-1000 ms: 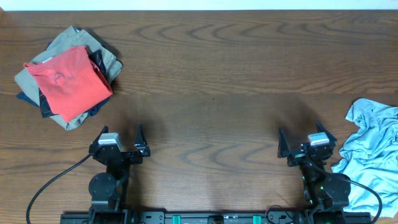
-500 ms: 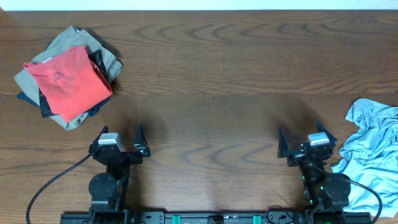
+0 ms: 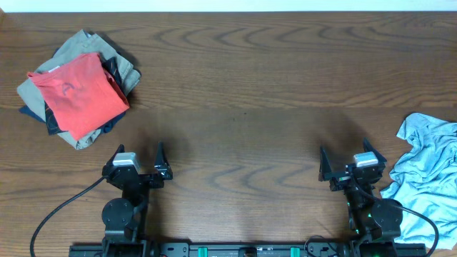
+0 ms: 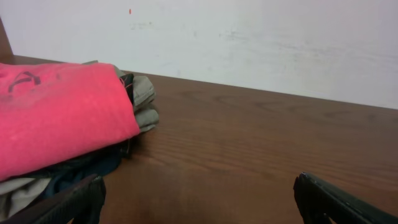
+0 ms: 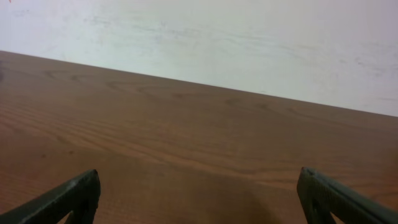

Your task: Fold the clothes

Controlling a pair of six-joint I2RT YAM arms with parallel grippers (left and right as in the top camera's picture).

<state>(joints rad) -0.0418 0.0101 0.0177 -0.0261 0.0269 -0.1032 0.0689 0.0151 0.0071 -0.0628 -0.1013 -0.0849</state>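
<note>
So, the stack [image 3: 50, 89] sits far left, red shirt [image 3: 82, 96] on top. Left gripper [image 3: 138, 154] is spread wide, empty, near edge. Right gripper [image 3: 344, 153] same, released. Crumpled blue shirt [image 3: 428, 175] lies at the right edge, just beside my right arm. I'd pinch one hem with the right, drag it to mid-table, and flatten before any fold.

Even, diffuse light; faint soft shadows on table [image 3: 243, 135]. Wrist views slightly blurred; red shirt [image 4: 56, 118] oversaturated.
</note>
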